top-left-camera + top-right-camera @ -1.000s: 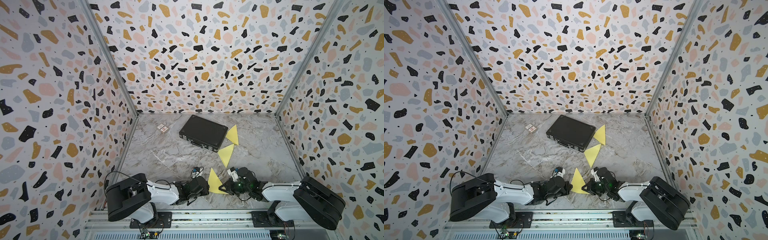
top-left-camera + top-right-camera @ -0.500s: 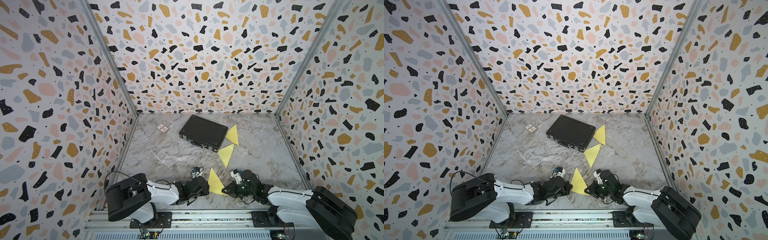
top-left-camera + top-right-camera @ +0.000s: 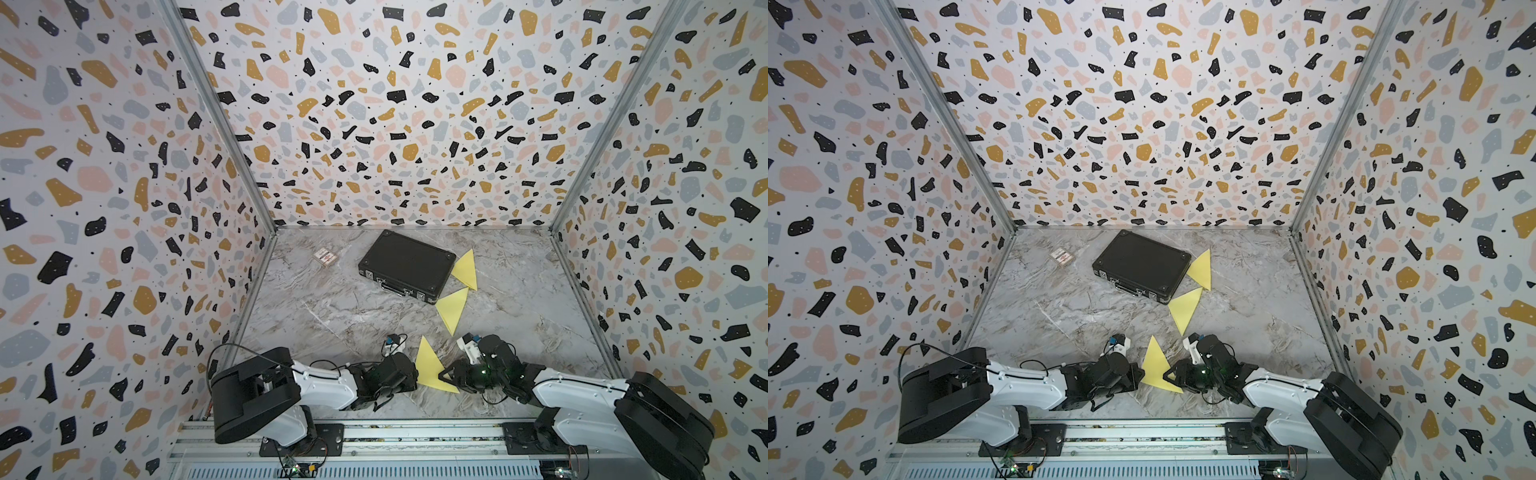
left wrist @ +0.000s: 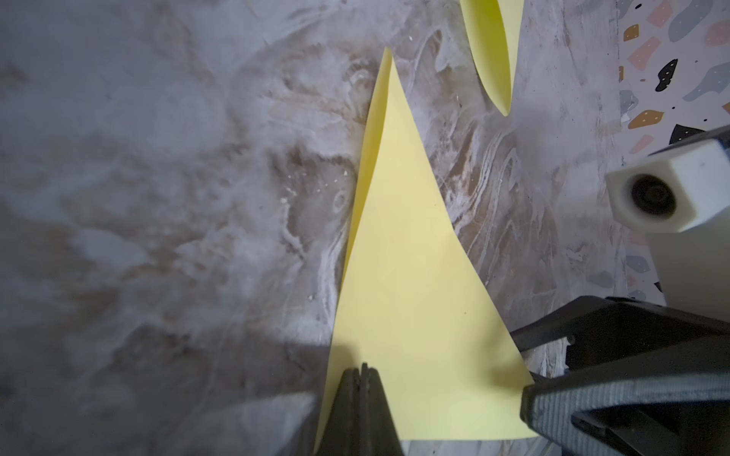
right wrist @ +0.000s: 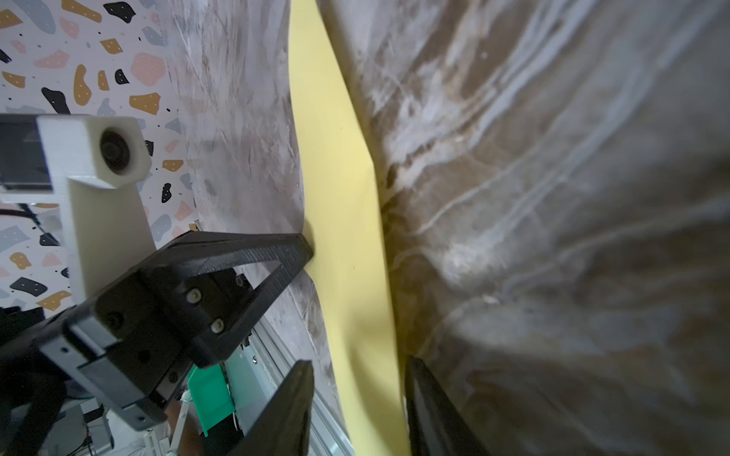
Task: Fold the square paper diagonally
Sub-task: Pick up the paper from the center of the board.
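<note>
- Paper (image 3: 430, 368), yellow and already a triangle, lies flat on the marble tabletop (image 3: 332, 316) at the near edge, between the two arms. Both top views show it there (image 3: 1156, 368).
- Left gripper (image 4: 363, 371) is closed with nothing between its jaws. Its tip rests on the sheet close to one long edge (pinning it, I judge, rather than gripping it).
- Right gripper (image 5: 355, 395) has just let go. A second ago it was clamped shut at the sheet's near corner; now its jaws stand apart, with that corner lying loose between them. The sheet itself has not shifted.
- What that suggests: the diagonal fold is made and the pressing is over, so the task looks all but finished.
- One blemish shows in the left wrist view: a thin strip of the lower layer sticks out past a long edge, so the corners are not quite matched.
- Farther out lies a second triangle (image 3: 453, 309), its near tip close to the right arm's wrist camera.
- Beyond it sits a black case (image 3: 405, 266) with a third triangle (image 3: 467, 270) right at its end — whether they touch I cannot tell.
- Near the far left corner is a small packet (image 3: 325, 256) with print too small to read. No brand, label or writing is legible on the case or the arms.
</note>
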